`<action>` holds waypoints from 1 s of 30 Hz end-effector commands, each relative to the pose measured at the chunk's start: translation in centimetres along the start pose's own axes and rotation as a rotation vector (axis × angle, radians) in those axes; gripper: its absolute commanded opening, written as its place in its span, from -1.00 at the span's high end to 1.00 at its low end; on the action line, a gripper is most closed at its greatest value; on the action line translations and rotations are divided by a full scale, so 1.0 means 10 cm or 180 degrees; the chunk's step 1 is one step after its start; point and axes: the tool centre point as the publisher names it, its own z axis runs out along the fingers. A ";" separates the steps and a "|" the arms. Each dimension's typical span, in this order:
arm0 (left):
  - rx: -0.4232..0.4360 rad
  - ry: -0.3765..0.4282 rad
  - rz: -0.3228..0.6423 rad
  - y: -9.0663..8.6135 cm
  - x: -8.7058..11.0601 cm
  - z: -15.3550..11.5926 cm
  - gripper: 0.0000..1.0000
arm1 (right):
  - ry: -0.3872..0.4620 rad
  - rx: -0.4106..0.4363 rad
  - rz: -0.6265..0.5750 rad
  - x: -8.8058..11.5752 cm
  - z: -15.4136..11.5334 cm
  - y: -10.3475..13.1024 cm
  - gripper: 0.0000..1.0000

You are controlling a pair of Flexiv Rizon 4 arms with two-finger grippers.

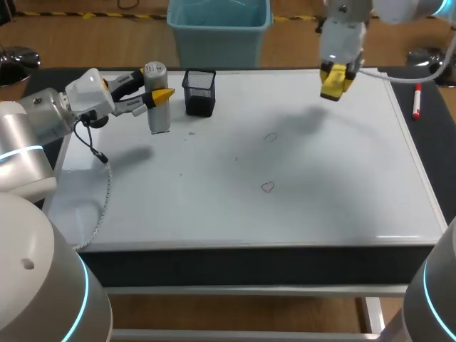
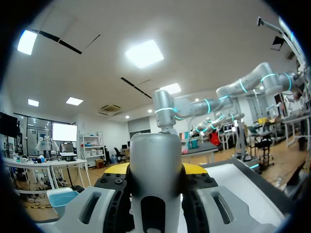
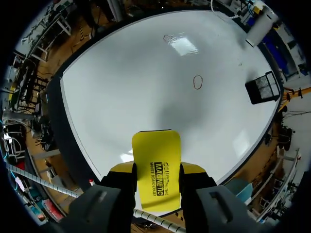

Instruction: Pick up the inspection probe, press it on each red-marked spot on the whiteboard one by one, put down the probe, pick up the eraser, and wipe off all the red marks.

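At the left of the bench [image 1: 235, 258], the left gripper [image 1: 152, 92] pinches the inspection probe [image 1: 158, 117], a grey cylinder standing nearly upright over the whiteboard's [image 1: 320, 206] far left corner. From the head view I cannot tell whether its lower end touches the board or hangs just above it. In the left wrist view the probe [image 2: 155, 165] fills the gap between the fingers and hides most of their yellow tips [image 2: 114, 169]; its lower end is cut off there.

Just beside the probe stands a black mesh cup [image 1: 199, 92]; its contents cannot be made out.

Near the board's middle are two red marks: a faint one [image 1: 270, 137] farther back and a clearer loop [image 1: 267, 187] nearer the front. Both also show in the right wrist view [image 3: 198, 81] [image 3: 168, 38].

The right gripper [image 1: 335, 80] hangs above the board's far right part, clamped on the yellow eraser [image 3: 156, 170]. In the head view the eraser blends with the yellow fingertips and is hard to separate.

A red marker [image 1: 417, 101] lies on the bench just off the board's right edge.
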 end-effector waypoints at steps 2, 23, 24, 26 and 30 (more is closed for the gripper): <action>0.0003 -0.0005 0.0005 0.00 0.00 0.01 1.00 | -0.0049 0.0008 0.0111 0.28 0.00 -0.09 1.00; 0.0003 -0.0005 0.0005 0.00 0.00 0.01 1.00 | -0.0024 0.0020 0.0392 0.70 -0.02 -0.13 1.00; 0.0003 -0.0005 0.0005 0.00 0.00 0.01 1.00 | -0.0024 0.0020 0.0392 0.70 -0.02 -0.13 1.00; 0.0003 -0.0005 0.0005 0.00 0.00 0.01 1.00 | -0.0024 0.0020 0.0392 0.70 -0.02 -0.13 1.00; 0.0003 -0.0005 0.0005 0.00 0.00 0.01 1.00 | -0.0024 0.0020 0.0392 0.70 -0.02 -0.13 1.00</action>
